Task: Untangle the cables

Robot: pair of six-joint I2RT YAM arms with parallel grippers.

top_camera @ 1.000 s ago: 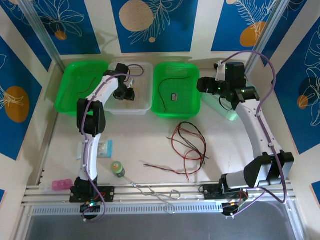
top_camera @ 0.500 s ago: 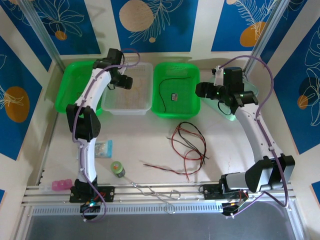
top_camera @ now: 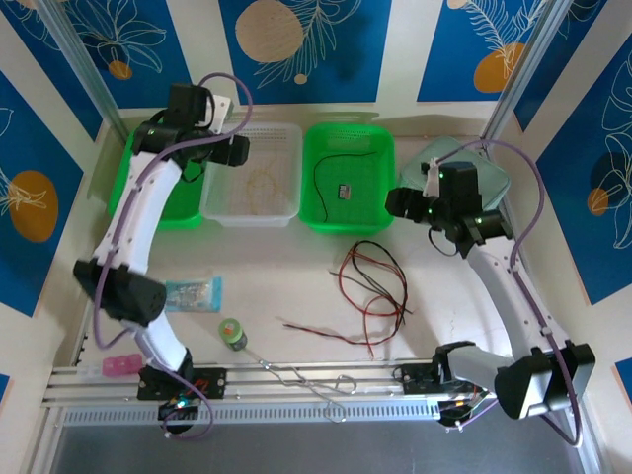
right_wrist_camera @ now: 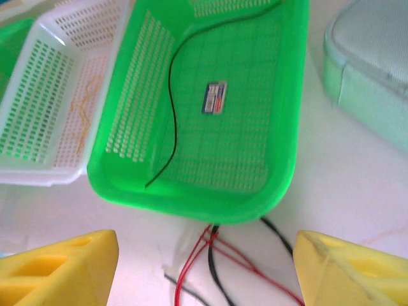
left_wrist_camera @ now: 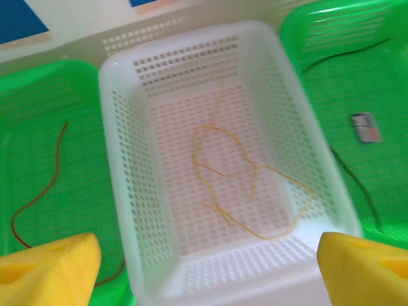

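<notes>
Handling: tangle of thin red and black wires [top_camera: 372,284] looks very light, limp and a little springy. Pulling one strand will likely drag its neighbours, and the smooth insulation may slip out of a shallow pinch. Best hold, as I judge it, is a free end or an outer loop clear of the crossings, not the knotted middle. The red end trailing to the near left of the heap looks reachable.

Location: tangle lies on the white bench [top_camera: 276,267], centre-right, just near of the middle green plastic tray [right_wrist_camera: 131,95]. Apparently sorted already:
- single black wire [right_wrist_camera: 172,108] in that tray
- thin yellow-tan wire [left_wrist_camera: 245,185] looped in the white perforated plastic basket [left_wrist_camera: 127,191]
- single red wire [left_wrist_camera: 61,153] in the far-left green plastic tray [left_wrist_camera: 38,95]

Right end effector [right_wrist_camera: 207,268]: spread wide, holding nothing, hovering over the tangle's far edge. The far strands show in its open gap in the wrist view. Contact not evident.

Left end effector [left_wrist_camera: 204,271]: spread, empty, above the basket's near rim, well apart from the tangle.
</notes>
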